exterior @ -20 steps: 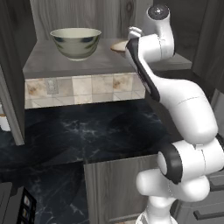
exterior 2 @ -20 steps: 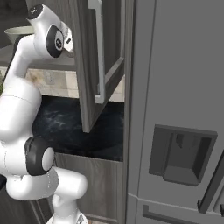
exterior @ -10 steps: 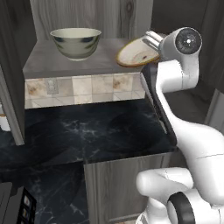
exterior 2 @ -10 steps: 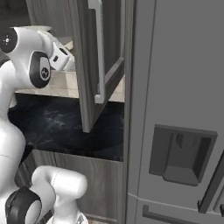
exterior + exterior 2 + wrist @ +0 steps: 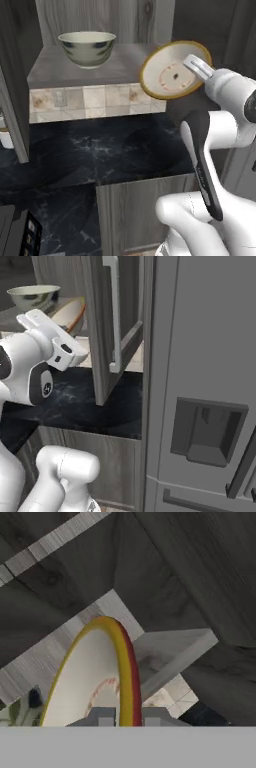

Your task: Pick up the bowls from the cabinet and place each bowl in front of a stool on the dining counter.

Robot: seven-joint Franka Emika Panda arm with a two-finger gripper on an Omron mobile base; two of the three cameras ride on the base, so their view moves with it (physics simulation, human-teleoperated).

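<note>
Right of centre in the left base view, the end effector point(image 5: 194, 68) is clamped on the rim of the shallow bowl point(image 5: 173, 71), tilted on edge, clear of the shelf point(image 5: 75, 75).

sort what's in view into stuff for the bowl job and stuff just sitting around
For the job:
- shallow bowl, tilted on edge, rim pinched in the tool
- deep bowl, on the shelf
- cabinet

Lying about:
- tall grey appliance
- tiled backsplash
- black worktop
</note>
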